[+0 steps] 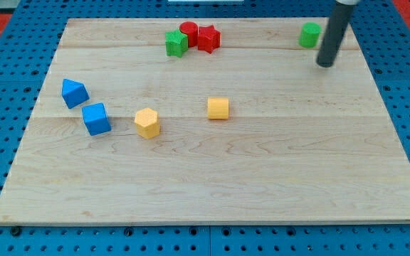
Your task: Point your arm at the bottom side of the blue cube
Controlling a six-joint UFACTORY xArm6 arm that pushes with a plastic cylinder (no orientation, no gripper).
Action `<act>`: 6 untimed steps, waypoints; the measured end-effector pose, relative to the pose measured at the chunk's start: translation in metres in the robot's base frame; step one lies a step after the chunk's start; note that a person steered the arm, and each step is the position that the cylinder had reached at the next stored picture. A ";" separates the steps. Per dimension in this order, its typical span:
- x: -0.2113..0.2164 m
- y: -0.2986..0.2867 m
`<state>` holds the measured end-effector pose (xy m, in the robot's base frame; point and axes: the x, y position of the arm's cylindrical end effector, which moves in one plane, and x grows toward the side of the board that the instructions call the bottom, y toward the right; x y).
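Note:
The blue cube (96,119) lies near the board's left side. A blue triangular block (73,92) lies just above and to the left of it. My tip (324,64) is at the view's top right, far from the blue cube, just below and right of a green cylinder (309,34). The rod rises from the tip out of the view's top edge.
A yellow hexagonal block (147,122) and a yellow cube (218,108) lie mid-board. A green star block (176,43), a red cylinder (188,32) and a red star block (208,38) cluster at the top. The wooden board (262,185) sits on a blue pegboard.

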<state>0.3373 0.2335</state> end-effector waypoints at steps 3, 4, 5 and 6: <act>0.166 -0.285; 0.169 -0.363; 0.164 -0.426; 0.147 -0.459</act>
